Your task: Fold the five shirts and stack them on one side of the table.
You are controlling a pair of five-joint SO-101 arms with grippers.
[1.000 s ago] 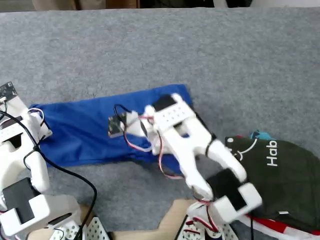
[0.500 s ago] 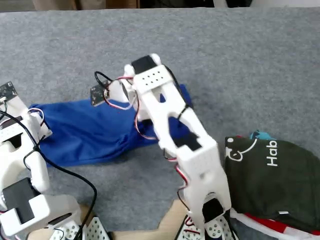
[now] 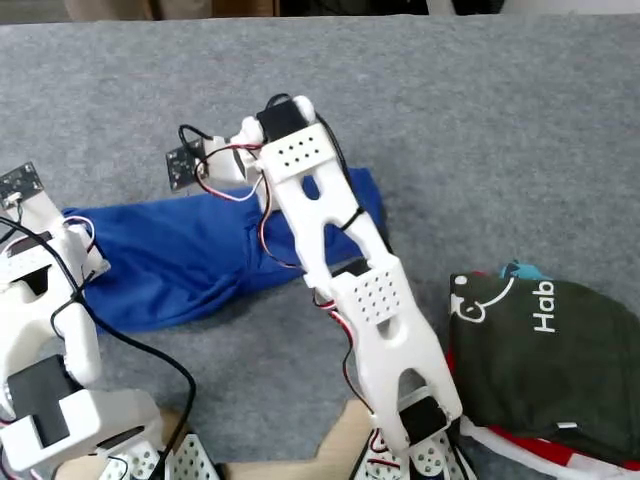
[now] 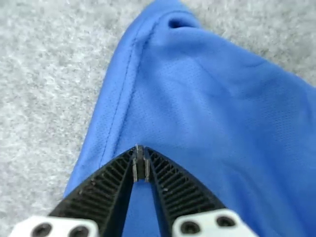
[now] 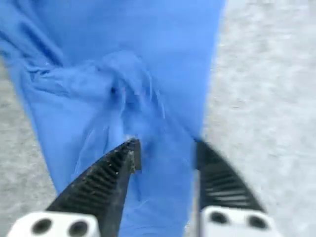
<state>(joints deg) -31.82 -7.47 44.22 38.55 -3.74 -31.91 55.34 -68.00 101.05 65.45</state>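
Note:
A blue shirt (image 3: 170,260) lies in a long crumpled band across the grey table (image 3: 480,120). At its left end stands my left arm (image 3: 45,270). In the left wrist view the left gripper (image 4: 139,165) is shut on the blue shirt (image 4: 212,108) close to a stitched hem. My right arm (image 3: 320,230) stretches over the shirt's right part toward the far side. The right gripper (image 5: 165,148) hangs open just above bunched blue fabric (image 5: 113,84), with nothing between its fingers.
A heap of other shirts sits at the right front. A dark shirt with white print (image 3: 550,350) lies on top, with red and white cloth (image 3: 520,445) beneath it and a teal bit (image 3: 522,270) at the back. Bare grey table lies beyond the blue shirt.
My right arm swung from the shirt's near right edge out toward the far side. The shirt's near right part has drawn back and bunched up. The left arm barely moved.

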